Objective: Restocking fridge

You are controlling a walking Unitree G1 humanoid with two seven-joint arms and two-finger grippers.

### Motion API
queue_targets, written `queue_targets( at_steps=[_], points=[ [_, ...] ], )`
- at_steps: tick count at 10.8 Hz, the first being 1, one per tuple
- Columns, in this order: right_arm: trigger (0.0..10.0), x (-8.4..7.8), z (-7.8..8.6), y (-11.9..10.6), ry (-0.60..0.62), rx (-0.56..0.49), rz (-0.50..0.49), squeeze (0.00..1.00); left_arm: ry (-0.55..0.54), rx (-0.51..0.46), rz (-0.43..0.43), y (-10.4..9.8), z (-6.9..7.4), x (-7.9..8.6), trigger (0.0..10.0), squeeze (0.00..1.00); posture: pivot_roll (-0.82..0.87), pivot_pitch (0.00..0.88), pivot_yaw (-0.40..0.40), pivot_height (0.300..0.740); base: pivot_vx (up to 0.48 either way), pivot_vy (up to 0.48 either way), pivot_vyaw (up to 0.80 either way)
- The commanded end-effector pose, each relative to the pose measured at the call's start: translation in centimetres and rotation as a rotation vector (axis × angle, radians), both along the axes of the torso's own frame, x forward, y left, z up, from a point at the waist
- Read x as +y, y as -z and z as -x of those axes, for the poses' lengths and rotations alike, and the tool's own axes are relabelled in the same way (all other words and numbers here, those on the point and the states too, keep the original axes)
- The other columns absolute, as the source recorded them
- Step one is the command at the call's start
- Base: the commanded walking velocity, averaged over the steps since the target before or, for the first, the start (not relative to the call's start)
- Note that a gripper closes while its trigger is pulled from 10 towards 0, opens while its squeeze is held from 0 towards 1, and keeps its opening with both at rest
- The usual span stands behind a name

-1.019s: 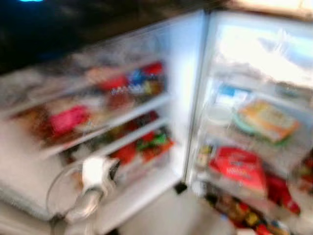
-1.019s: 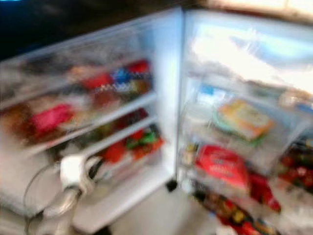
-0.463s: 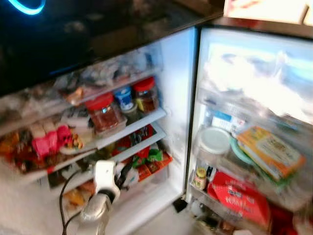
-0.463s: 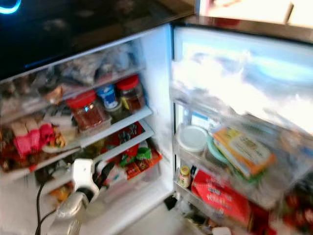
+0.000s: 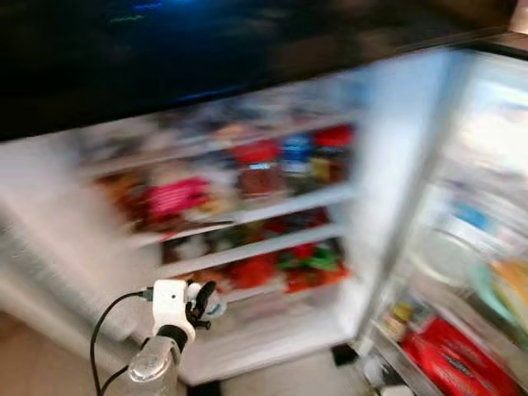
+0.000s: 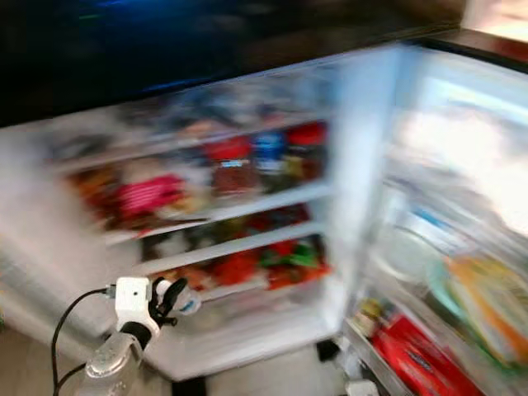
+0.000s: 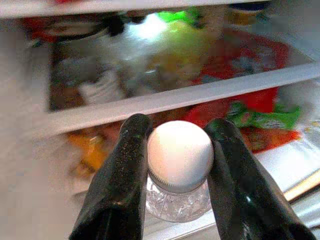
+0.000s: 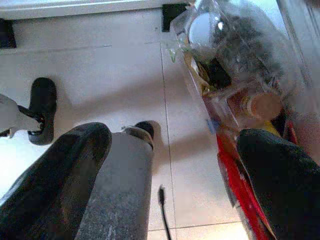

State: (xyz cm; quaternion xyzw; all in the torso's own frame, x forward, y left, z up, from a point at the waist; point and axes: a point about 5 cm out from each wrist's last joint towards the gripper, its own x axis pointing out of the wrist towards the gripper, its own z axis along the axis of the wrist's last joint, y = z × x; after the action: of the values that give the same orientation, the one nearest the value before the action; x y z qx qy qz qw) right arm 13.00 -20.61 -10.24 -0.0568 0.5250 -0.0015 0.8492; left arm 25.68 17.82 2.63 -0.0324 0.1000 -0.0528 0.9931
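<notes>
While the head views are smearing with motion, I am holding the left gripper [image 7: 180, 165] up in front of the open white fridge [image 5: 388, 181], its two black fingers [image 7: 122, 185] pinching a small clear plastic bottle with a rounded white cap [image 7: 179, 167] by that cap. In the left wrist view the bottle is sitting just before the front edge of a white fridge shelf [image 7: 175, 97], with red and green packets [image 7: 260, 117] lying below that edge — blurred, so I cannot name them. In the head views the bottle [image 5: 212, 307] is hanging near the lower shelves, at their left end. My right gripper [image 8: 172, 165] is hanging with its fingers spread wide and nothing between them, pointing down at the pale tiled floor [image 8: 100, 65] beside the clear door bin [image 8: 240, 65] — its contents are too blurred to tell.
</notes>
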Motion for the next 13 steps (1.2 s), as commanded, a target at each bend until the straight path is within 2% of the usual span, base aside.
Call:
queue_targets(
  at_steps=[1, 4, 7, 12, 13],
  points=[
    [10.0, 0.6, 0.7, 0.3, 0.008, 0.019, -0.018, 0.0, 0.003, 0.011, -0.008, 0.0, -0.1, -0.1, 10.0, 0.0, -0.12, 0.051, 0.065, 0.74, 0.0, 0.0, 0.0],
    [10.0, 0.8, 0.8, 0.3, 0.012, 0.003, -0.033, 0.0, 0.009, -0.009, -0.009, -0.5, -0.4, -0.2, 10.0, 0.0, -0.12, 0.052, 0.065, 0.74, 0.0, 0.0, 0.0],
    [10.0, 0.9, 1.4, 0.6, -0.022, 0.04, -0.019, 0.0, 0.013, -0.023, -0.012, -0.8, -0.5, -0.5, 10.0, 0.0, -0.12, 0.054, 0.066, 0.74, 0.0, 0.0, 0.0],
    [10.0, 1.0, 1.5, 0.6, -0.026, 0.032, -0.024, 0.0, 0.008, -0.032, -0.015, -1.1, -0.7, -0.6, 10.0, 0.0, -0.12, 0.057, 0.066, 0.641, 0.0, 0.0, 0.0],
    [10.0, 1.0, 1.4, 0.6, -0.029, 0.027, -0.028, 0.0, 0.01, -0.035, -0.021, -1.2, -0.8, -0.7, 10.0, 0.0, -0.12, 0.057, 0.066, 0.641, 0.0, 0.0, 0.0]
  ],
)
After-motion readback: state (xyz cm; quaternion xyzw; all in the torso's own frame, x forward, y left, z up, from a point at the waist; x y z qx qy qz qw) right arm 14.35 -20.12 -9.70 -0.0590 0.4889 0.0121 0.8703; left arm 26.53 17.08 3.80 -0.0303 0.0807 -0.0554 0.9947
